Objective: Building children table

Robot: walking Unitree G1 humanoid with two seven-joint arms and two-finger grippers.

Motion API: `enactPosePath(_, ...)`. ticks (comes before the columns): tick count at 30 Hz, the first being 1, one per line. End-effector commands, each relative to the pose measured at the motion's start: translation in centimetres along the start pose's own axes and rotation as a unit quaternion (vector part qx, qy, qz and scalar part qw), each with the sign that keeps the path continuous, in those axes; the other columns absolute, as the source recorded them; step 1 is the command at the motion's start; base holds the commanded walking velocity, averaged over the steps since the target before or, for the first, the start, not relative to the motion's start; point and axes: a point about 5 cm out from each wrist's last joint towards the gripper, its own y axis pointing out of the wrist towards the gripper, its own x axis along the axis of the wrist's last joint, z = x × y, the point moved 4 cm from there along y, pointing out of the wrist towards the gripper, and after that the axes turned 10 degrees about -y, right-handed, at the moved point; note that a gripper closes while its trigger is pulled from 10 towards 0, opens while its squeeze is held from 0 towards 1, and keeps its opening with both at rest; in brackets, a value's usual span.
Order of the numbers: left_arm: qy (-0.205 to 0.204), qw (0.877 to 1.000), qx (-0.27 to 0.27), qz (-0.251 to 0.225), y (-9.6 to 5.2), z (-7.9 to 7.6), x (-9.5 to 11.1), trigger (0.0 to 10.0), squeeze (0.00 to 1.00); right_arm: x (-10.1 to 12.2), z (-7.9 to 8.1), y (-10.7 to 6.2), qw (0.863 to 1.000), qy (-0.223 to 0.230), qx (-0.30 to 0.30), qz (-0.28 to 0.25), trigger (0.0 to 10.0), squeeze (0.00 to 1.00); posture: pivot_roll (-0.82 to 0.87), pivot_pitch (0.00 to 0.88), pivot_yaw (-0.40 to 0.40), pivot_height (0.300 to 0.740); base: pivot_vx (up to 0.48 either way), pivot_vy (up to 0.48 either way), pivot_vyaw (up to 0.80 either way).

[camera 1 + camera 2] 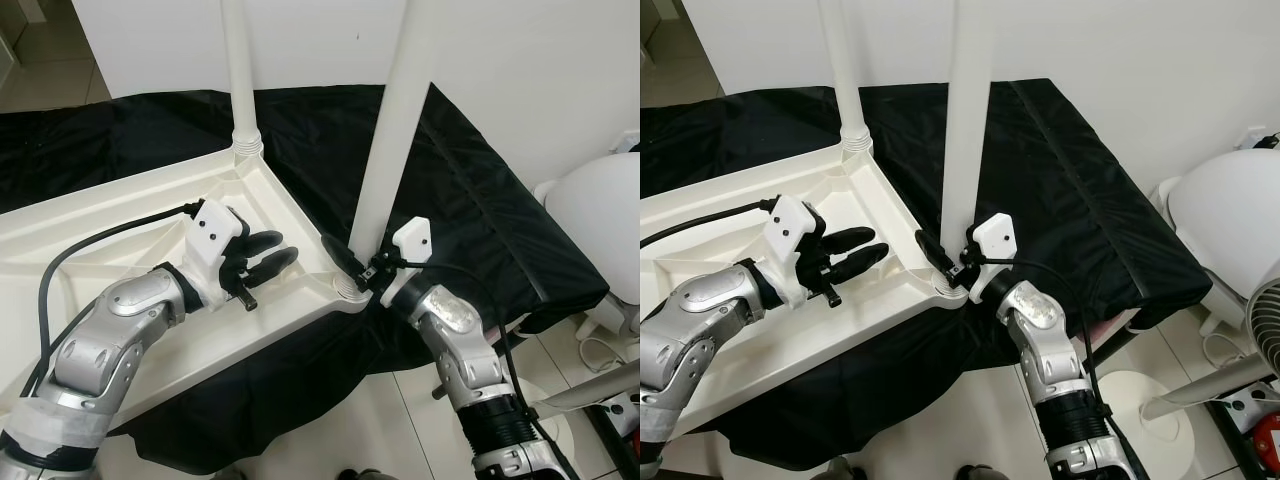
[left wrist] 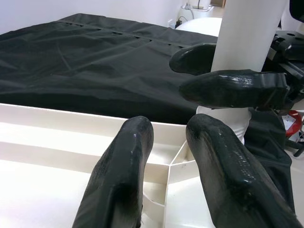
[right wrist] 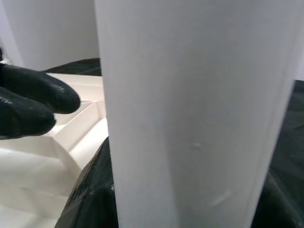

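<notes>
A white plastic table top (image 1: 120,220) lies upside down on a black cloth (image 1: 460,190). One white leg (image 1: 240,80) stands upright in its far corner socket. A second white leg (image 1: 392,130) stands at the near corner, and its surface is very close in the right wrist view (image 3: 190,114). My right gripper (image 1: 355,265) is shut on the base of this leg, its fingers (image 2: 232,88) lying on either side of it. My left gripper (image 1: 268,252) hovers above the table top's underside just left of that corner, open with nothing between its fingers (image 2: 118,175).
The cloth-covered surface ends at the right and front, above the tiled floor (image 1: 400,420). A round white appliance (image 1: 1230,220) and a fan grille (image 1: 1265,330) stand at the right. A white wall (image 1: 520,60) is behind. A cable (image 1: 90,245) trails from my left wrist.
</notes>
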Motion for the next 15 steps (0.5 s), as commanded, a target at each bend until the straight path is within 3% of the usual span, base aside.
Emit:
enactPosePath(1,-0.005,1.000,-0.020,0.007,-0.1,-0.4,-0.3,10.0,0.00,-4.0,1.4,-1.1,0.996,0.030,0.022,0.087,10.0,0.00,0.14,0.171,-0.019,0.740,0.000,0.000,0.00)
enactPosePath(3,-0.007,1.000,-0.020,0.005,0.0,-0.6,-0.4,10.0,0.00,-3.2,1.4,-1.2,0.998,0.002,0.023,0.063,10.0,0.00,0.13,0.171,-0.031,0.740,0.000,0.000,0.00)
enactPosePath(7,-0.015,1.000,-0.027,-0.001,0.1,-0.9,-0.3,10.0,0.00,-1.7,1.2,-1.3,0.999,0.002,0.022,0.033,10.0,0.00,0.12,0.173,-0.036,0.740,0.000,0.000,0.00)
enactPosePath(8,-0.022,0.999,-0.033,-0.006,0.2,-1.0,-0.2,10.0,0.53,-0.8,1.1,-1.3,0.999,0.009,0.026,0.018,10.0,0.00,0.11,0.171,-0.037,0.740,0.000,0.000,0.00)
enactPosePath(9,-0.022,0.999,-0.033,-0.006,0.2,-1.0,-0.2,10.0,0.53,-0.8,1.1,-1.3,0.999,0.009,0.026,0.018,10.0,0.00,0.11,0.171,-0.037,0.740,0.000,0.000,0.00)
enactPosePath(10,-0.035,0.999,-0.039,-0.012,0.4,-1.2,0.0,10.0,1.00,0.1,0.9,-1.3,0.999,0.015,0.030,0.005,10.0,0.00,0.11,0.171,-0.037,0.740,0.000,0.000,0.00)
enactPosePath(15,-0.053,0.996,-0.058,-0.030,0.8,-1.6,0.8,10.0,1.00,1.8,0.3,-1.7,0.998,0.027,0.051,-0.015,10.0,0.00,0.09,0.161,-0.047,0.740,0.000,0.000,0.00)
